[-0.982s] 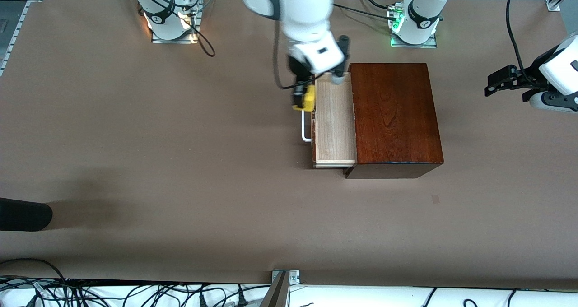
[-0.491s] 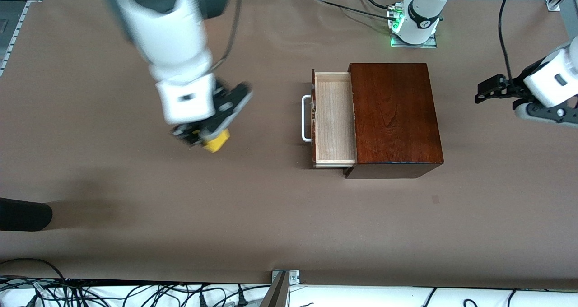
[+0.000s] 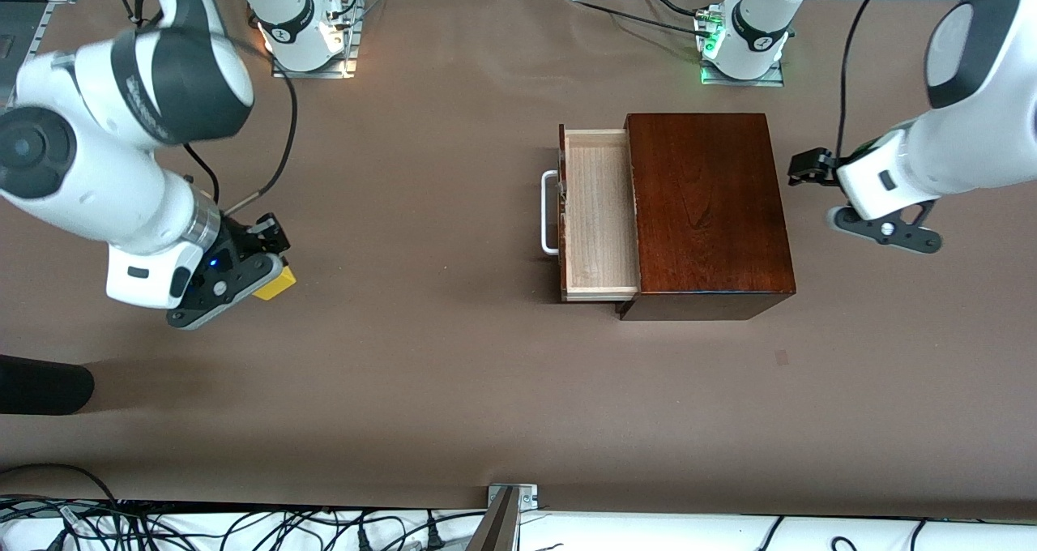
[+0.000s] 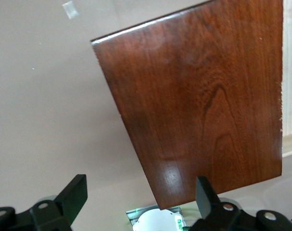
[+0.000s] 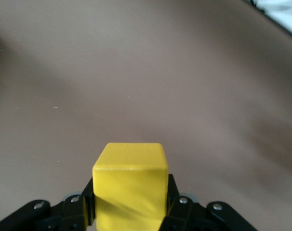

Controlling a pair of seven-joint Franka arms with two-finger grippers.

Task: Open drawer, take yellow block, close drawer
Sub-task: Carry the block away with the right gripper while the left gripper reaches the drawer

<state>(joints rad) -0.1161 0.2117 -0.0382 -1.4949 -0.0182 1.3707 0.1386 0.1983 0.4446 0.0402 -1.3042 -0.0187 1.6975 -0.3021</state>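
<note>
The drawer (image 3: 598,215) of the reddish-brown wooden box (image 3: 706,211) stands pulled out, its pale wood inside bare and its white bar handle (image 3: 548,213) toward the right arm's end. My right gripper (image 3: 261,271) is shut on the yellow block (image 3: 274,284), high over the bare table at the right arm's end. In the right wrist view the yellow block (image 5: 130,187) sits between the fingers (image 5: 83,204). My left gripper (image 3: 810,166) is open and empty beside the box at the left arm's end. The left wrist view shows the box top (image 4: 199,101).
A dark rounded object (image 3: 40,383) lies at the table's edge at the right arm's end, nearer the camera than the right gripper. The arm bases (image 3: 741,44) stand along the table's edge farthest from the camera. A small dark mark (image 3: 780,357) is on the tabletop.
My right gripper carried the yellow block from over the drawer to the right arm's end of the table. My left gripper moved closer to the box.
</note>
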